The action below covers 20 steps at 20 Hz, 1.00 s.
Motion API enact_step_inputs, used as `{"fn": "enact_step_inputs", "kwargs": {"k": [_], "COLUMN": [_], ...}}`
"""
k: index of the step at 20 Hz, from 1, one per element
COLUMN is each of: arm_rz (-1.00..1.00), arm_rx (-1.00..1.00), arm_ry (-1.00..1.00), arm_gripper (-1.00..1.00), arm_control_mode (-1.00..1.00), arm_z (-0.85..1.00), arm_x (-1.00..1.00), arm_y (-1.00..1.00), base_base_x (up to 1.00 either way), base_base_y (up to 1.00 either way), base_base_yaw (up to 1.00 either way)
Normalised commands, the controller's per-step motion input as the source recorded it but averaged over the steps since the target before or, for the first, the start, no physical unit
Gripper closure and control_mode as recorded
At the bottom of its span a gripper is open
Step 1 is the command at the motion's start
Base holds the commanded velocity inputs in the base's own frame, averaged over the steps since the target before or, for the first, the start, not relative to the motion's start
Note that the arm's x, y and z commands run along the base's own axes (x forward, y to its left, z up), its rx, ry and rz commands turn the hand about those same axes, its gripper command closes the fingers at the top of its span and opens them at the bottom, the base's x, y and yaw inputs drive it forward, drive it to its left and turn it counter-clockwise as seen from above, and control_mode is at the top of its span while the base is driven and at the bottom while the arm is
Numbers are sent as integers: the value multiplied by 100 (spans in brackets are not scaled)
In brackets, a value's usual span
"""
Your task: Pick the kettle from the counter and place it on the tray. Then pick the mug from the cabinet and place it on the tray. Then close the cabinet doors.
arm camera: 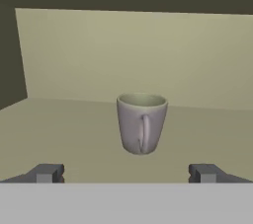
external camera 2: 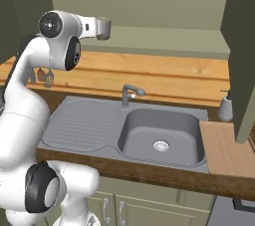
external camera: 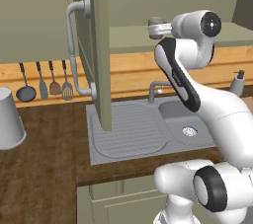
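With my claw [arm camera: 126, 173] spread wide and empty, level with the mug [arm camera: 142, 123] that stands on the cabinet [arm camera: 148, 55] shelf just ahead, I fear a crooked approach would clip its near-facing handle and topple it.

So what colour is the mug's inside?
Pale greenish inside the dull grey mug, clearest in the hand view.

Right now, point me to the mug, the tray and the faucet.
mug [arm camera: 142, 124]: hand view, on its front wall beside the handle.
tray [external camera 2: 226, 150]: right base view, on its bare wood top.
faucet [external camera 2: 126, 93]: right base view, on its upright stem.
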Motion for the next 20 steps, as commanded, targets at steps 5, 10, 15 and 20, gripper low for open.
{"fn": "enact_step_inputs", "kwargs": {"k": [5,10,15,20], "arm_rz": [3,8,7,3], "arm_rx": [3,9,8,2], "arm_ry": [0,0,0,1], "arm_gripper": [-100,-100,-100,-100], "arm_control_mode": [-100,-100,-100,-100], "arm_z": [-19,-11,-8,-1], "arm_x": [42,47,44,38], "arm_y": [-5,-19,-23,-2], "base_base_x": [0,0,0,0], "base_base_y": [0,0,0,0], "base_base_yaw": [0,0,0,0]}}
